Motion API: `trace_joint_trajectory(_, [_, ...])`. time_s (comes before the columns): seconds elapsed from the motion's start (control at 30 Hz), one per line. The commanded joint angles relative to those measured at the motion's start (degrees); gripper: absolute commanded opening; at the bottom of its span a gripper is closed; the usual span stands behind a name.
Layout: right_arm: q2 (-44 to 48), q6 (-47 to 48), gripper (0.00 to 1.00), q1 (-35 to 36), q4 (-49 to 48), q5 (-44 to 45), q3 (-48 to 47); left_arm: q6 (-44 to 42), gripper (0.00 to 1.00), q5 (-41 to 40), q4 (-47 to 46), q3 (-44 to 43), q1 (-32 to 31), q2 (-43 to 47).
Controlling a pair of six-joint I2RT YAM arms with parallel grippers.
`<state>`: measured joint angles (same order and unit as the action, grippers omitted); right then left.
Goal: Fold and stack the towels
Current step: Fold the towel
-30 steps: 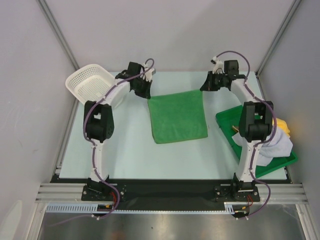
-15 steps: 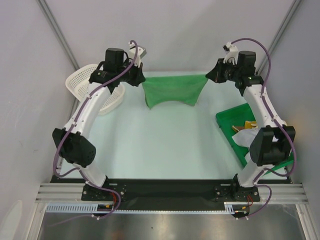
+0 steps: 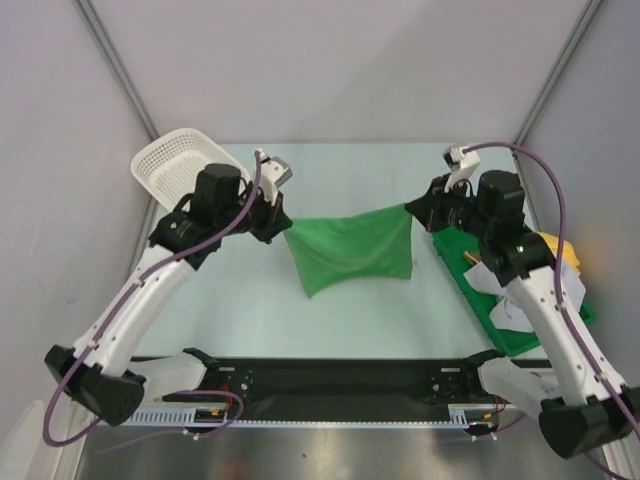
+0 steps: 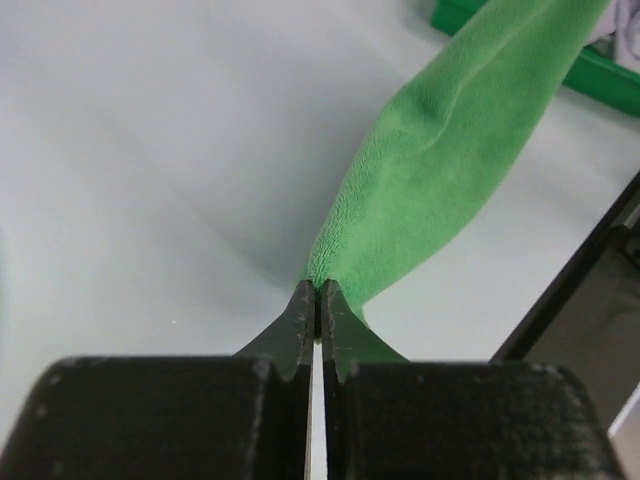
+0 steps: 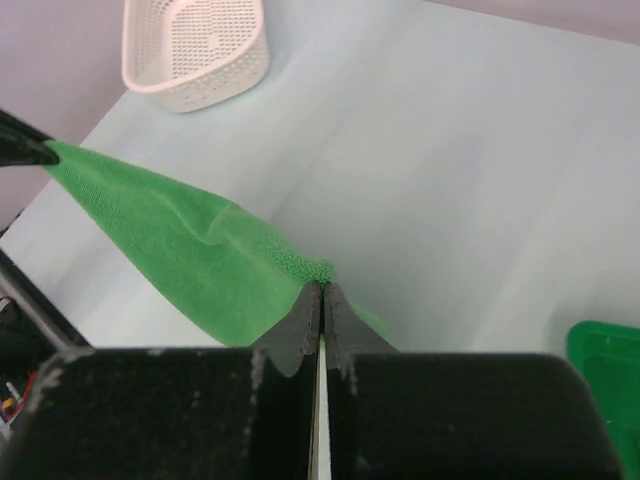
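Left fingers, right fingers on green towel; pale table, grey walls

The right arm hides much of the green tray at the worktop's right edge. Its towels show only as scraps.

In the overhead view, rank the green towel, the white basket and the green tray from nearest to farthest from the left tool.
1. Green towel: its corner is pinched in the left tool.
2. White basket: far left, behind that tool.
3. Green tray: far over on the right side.
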<state>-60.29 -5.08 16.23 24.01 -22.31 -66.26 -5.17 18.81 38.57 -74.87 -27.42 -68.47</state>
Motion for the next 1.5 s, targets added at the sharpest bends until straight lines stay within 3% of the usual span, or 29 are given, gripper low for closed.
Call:
trace_joint_trajectory(0.0, [8.2,-4.1,0.0,5.0,0.4,7.8,4.3,4.8,0.0,-1.8,-1.2,2.6,-1.0,5.8])
trace_joint_trajectory(0.17, [9.6,-7.3,0.0,6.9,-8.8,9.5,14.6,6.4,0.01,-3.6,-2.4,5.8,-0.8,3.7])
trace_joint_trajectory(0.4, [-6.7,-4.8,0.0,6.6,-22.9,10.5,16.8,5.3,0.0,-4.5,-9.4,7.6,2.5,-11.8])
trace_joint_trajectory(0.6, [-27.4,-3.2,0.0,1.9,-29.8,9.1,9.1,2.6,0.0,-2.6,-11.1,-3.3,7.8,-31.5])
trace_joint_trajectory(0.73, [-39.4,-1.3,0.0,0.6,-29.4,8.9,0.4,0.3,0.0,-1.5,-6.7,-16.9,10.2,-47.0])
trace_joint_trajectory(0.93, [-54.1,-1.3,0.0,-0.8,-27.1,8.8,-12.7,0.9,0.02,-1.7,-8.6,-27.6,12.4,-55.4])
trace_joint_trajectory(0.97, [-55.1,-1.5,0.0,-0.9,-27.2,8.9,-13.8,0.8,0.08,-1.9,-8.2,-28.8,12.8,-57.5])
trace_joint_trajectory(1.1, [-58.4,-2.5,0.01,-2.6,-26.5,10.3,-18.0,0.7,0.24,-4.5,-6.5,-34.0,13.5,-61.1])
trace_joint_trajectory(1.13, [-59.3,-3.1,0.05,-3.0,-25.9,10.4,-18.8,0.8,0.34,-5.0,-6.3,-34.4,13.6,-61.3])
trace_joint_trajectory(1.23, [-59.6,-3.6,0.2,-3.7,-24.3,11.9,-20.9,1.4,0.35,-9.4,-5.3,-35.8,13.6,-60.7])
trace_joint_trajectory(1.33, [-58.2,-3.7,0.21,-3.8,-19.8,16.1,-22.2,3.1,0.46,-14.8,-3.8,-36.1,13.6,-57.6])
trace_joint_trajectory(1.47, [-53.2,-6.9,0.28,-3.1,-10.2,17.6,-22.7,8.0,0.47,-12.9,-0.7,-32.5,13.2,-50.7])
